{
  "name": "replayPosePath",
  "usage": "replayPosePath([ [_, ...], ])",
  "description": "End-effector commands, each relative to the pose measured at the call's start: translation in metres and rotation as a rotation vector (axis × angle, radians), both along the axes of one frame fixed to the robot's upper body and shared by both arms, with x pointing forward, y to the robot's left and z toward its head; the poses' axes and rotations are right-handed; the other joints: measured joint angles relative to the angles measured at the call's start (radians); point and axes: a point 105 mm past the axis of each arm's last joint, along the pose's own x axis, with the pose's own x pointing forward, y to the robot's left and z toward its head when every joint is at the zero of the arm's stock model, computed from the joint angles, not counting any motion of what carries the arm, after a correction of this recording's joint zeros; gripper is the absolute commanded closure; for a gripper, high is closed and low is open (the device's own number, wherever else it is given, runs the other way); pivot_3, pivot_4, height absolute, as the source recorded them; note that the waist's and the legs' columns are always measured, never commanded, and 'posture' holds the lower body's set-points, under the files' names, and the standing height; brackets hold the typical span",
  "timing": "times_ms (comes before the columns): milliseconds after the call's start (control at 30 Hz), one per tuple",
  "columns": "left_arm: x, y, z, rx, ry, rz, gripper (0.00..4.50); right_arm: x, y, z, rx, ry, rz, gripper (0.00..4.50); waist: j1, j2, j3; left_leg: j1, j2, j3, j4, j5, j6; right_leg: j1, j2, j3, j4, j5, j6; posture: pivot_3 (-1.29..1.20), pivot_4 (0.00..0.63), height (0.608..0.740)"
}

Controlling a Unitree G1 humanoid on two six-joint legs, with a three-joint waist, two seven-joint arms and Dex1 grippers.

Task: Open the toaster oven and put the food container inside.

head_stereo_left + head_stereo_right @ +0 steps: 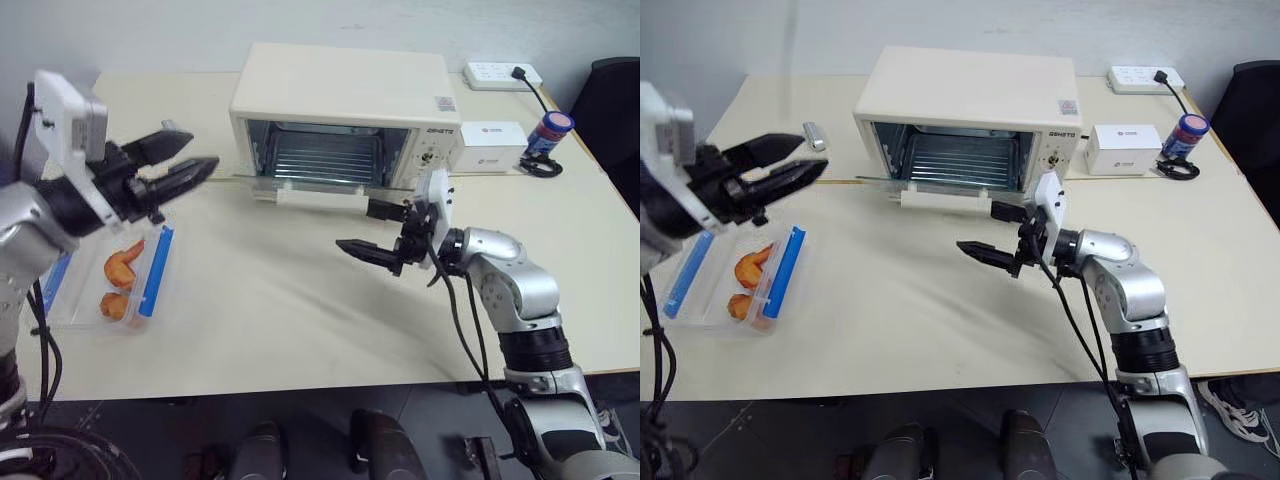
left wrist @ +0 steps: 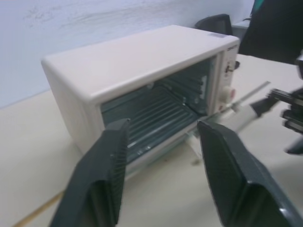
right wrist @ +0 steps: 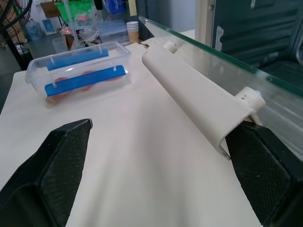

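Note:
The cream-white toaster oven (image 1: 340, 85) stands at the back middle of the table. Its glass door is tilted partly open, with the white handle (image 1: 320, 197) toward me and the wire rack visible inside. The food container (image 1: 115, 275), a clear box with blue clips and orange pieces, rests on the table at the left. My left gripper (image 1: 185, 155) hovers above it, pointing toward the oven, open and empty. My right gripper (image 1: 368, 228) is open just off the right end of the door handle (image 3: 199, 97), holding nothing.
A small white box (image 1: 488, 145) sits right of the oven, with a blue-capped jar (image 1: 548, 133) and a cable beside it. A power strip (image 1: 502, 73) lies at the back right. A black chair (image 1: 612, 100) stands past the table's right edge.

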Motion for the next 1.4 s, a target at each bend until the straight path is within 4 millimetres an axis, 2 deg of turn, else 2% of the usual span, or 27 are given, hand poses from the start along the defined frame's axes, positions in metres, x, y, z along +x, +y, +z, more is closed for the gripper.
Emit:
replayPosePath([
  [33, 0.015, -0.011, 0.001, 0.096, -0.029, -0.022, 3.36, -0.006, 0.009, 0.003, 0.012, -0.043, 0.013, 0.00, -0.002, 0.000, 0.000, 0.000, 0.000, 0.001, 0.000, 0.000, 0.000, -0.001, 0.001, 0.001, 0.000, 0.000, 0.000, 0.00, 0.150, 0.740],
  [167, 0.035, -0.028, -0.021, 0.238, 0.023, -0.074, 4.48, -0.007, 0.012, -0.004, 0.016, -0.038, -0.006, 0.00, -0.001, 0.000, 0.000, 0.000, 0.002, 0.002, 0.000, 0.000, -0.001, -0.002, 0.003, 0.003, 0.000, 0.000, 0.000, 0.00, 0.150, 0.740],
  [367, 0.042, -0.045, -0.051, 0.375, 0.104, -0.159, 4.48, -0.007, 0.005, -0.004, 0.026, -0.040, -0.064, 0.00, 0.000, 0.000, 0.000, -0.001, 0.002, 0.004, 0.000, 0.000, -0.001, -0.003, 0.004, 0.005, 0.000, 0.000, 0.000, 0.00, 0.150, 0.740],
  [500, 0.043, -0.050, -0.066, 0.428, 0.135, -0.180, 4.48, -0.013, -0.021, -0.009, -0.033, -0.040, -0.147, 0.00, 0.005, 0.000, 0.000, -0.001, 0.002, 0.004, 0.000, 0.000, -0.001, -0.004, 0.004, 0.005, 0.001, 0.000, 0.000, 0.00, 0.150, 0.740],
  [533, 0.041, -0.053, -0.069, 0.433, 0.144, -0.188, 4.48, -0.021, -0.034, -0.011, -0.054, -0.027, -0.161, 0.00, 0.009, 0.000, 0.000, -0.001, 0.002, 0.004, 0.001, 0.000, -0.001, -0.004, 0.004, 0.005, 0.000, 0.000, 0.000, 0.00, 0.150, 0.740],
  [600, 0.039, -0.055, -0.073, 0.439, 0.153, -0.197, 4.48, -0.032, -0.048, -0.013, -0.080, -0.009, -0.172, 0.00, 0.024, 0.000, 0.000, -0.001, 0.002, 0.004, 0.001, 0.000, -0.001, -0.004, 0.004, 0.006, 0.000, 0.000, 0.000, 0.00, 0.150, 0.740],
  [700, 0.031, -0.062, -0.090, 0.461, 0.203, -0.218, 4.48, -0.061, -0.074, -0.016, -0.157, 0.042, -0.149, 0.00, 0.032, 0.000, 0.000, -0.001, 0.002, 0.004, 0.001, 0.000, -0.001, -0.004, 0.004, 0.006, 0.000, 0.000, 0.000, 0.00, 0.150, 0.740],
  [767, 0.028, -0.066, -0.106, 0.469, 0.248, -0.214, 4.48, -0.075, -0.085, -0.007, -0.161, 0.067, -0.131, 0.00, 0.040, 0.000, 0.000, -0.001, 0.002, 0.004, 0.001, -0.001, 0.000, -0.003, 0.004, 0.007, 0.000, 0.000, 0.000, 0.00, 0.150, 0.740],
  [833, 0.027, -0.068, -0.115, 0.473, 0.273, -0.201, 4.48, -0.080, -0.087, 0.002, -0.147, 0.072, -0.125, 0.00, 0.039, -0.001, 0.000, 0.000, 0.002, 0.006, 0.002, -0.001, 0.000, -0.003, 0.004, 0.008, 0.000, 0.000, 0.001, 0.00, 0.150, 0.740],
  [1000, 0.031, -0.069, -0.140, 0.514, 0.329, -0.151, 4.48, -0.074, -0.084, 0.029, -0.066, 0.034, -0.131, 0.00, 0.039, -0.001, 0.001, 0.002, 0.004, 0.007, 0.002, 0.001, 0.000, -0.002, 0.005, 0.010, 0.001, 0.001, 0.001, 0.00, 0.150, 0.740],
  [1067, 0.030, -0.070, -0.137, 0.502, 0.324, -0.139, 4.48, -0.073, -0.079, 0.036, -0.051, 0.022, -0.108, 0.00, 0.042, -0.001, 0.001, 0.002, 0.003, 0.007, 0.002, 0.001, 0.000, -0.002, 0.005, 0.010, 0.002, 0.001, 0.001, 0.00, 0.150, 0.740],
  [1167, 0.026, -0.067, -0.114, 0.400, 0.312, -0.097, 4.48, -0.071, -0.071, 0.042, -0.069, -0.004, -0.057, 0.00, 0.048, -0.001, 0.001, 0.001, 0.003, 0.006, 0.002, 0.001, 0.000, -0.002, 0.005, 0.010, 0.001, 0.001, 0.001, 0.00, 0.150, 0.740],
  [1267, 0.011, -0.054, -0.088, 0.249, 0.312, -0.013, 4.48, -0.069, -0.062, 0.048, -0.077, -0.023, 0.012, 0.00, 0.046, -0.001, 0.001, 0.000, 0.003, 0.006, 0.002, 0.001, 0.001, -0.003, 0.004, 0.010, 0.001, 0.001, 0.001, 0.00, 0.150, 0.740],
  [1400, -0.020, -0.024, -0.065, 0.020, 0.343, 0.169, 3.56, -0.063, -0.053, 0.056, -0.080, -0.013, 0.124, 0.00, 0.047, -0.001, 0.001, 0.000, 0.003, 0.005, 0.002, 0.001, 0.001, -0.003, 0.004, 0.010, 0.001, 0.001, 0.001, 0.00, 0.150, 0.740],
])
